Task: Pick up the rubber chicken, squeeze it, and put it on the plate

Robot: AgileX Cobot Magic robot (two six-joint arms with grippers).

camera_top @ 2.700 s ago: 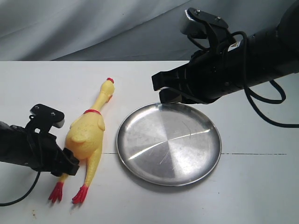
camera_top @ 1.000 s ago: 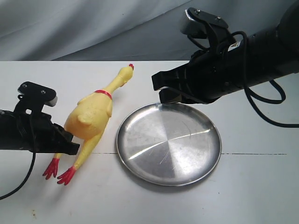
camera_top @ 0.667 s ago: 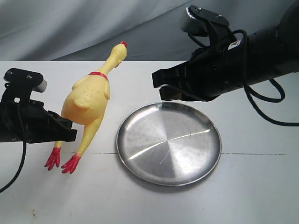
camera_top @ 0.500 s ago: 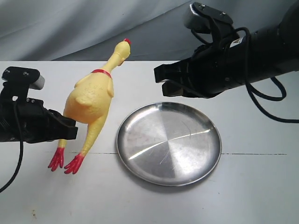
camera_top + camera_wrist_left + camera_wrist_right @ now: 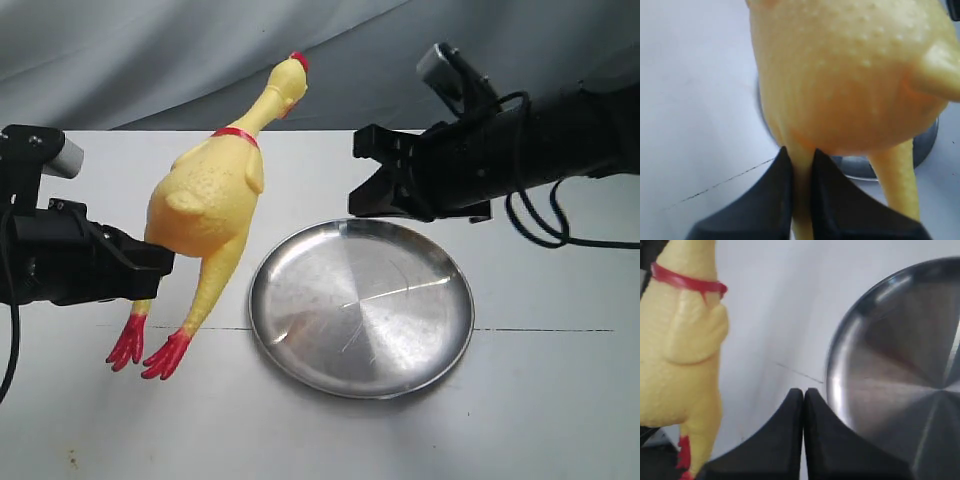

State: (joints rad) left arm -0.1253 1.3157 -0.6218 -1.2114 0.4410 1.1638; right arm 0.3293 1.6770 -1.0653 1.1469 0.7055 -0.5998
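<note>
The yellow rubber chicken [image 5: 205, 205] hangs in the air left of the plate, head and red comb up, red feet dangling. My left gripper [image 5: 155, 262] is shut on one of its legs, just under the plump body [image 5: 850, 75]; the black fingers [image 5: 772, 195] pinch the leg from both sides. The round steel plate [image 5: 362, 305] lies flat on the white table with nothing on it. My right gripper [image 5: 358, 170] hovers above the plate's far rim, shut and holding nothing. In the right wrist view its gripper [image 5: 803, 392] points between the chicken [image 5: 682, 350] and the plate [image 5: 900, 365].
A white table [image 5: 540, 400] carries a thin dark line running across it. Grey cloth [image 5: 150, 50] hangs behind the table. A black cable [image 5: 530, 215] loops off the right arm.
My left gripper has lifted the chicken off the table and carried it up and slightly right, tilting it more upright. The right arm has shifted a little sideways and down.
</note>
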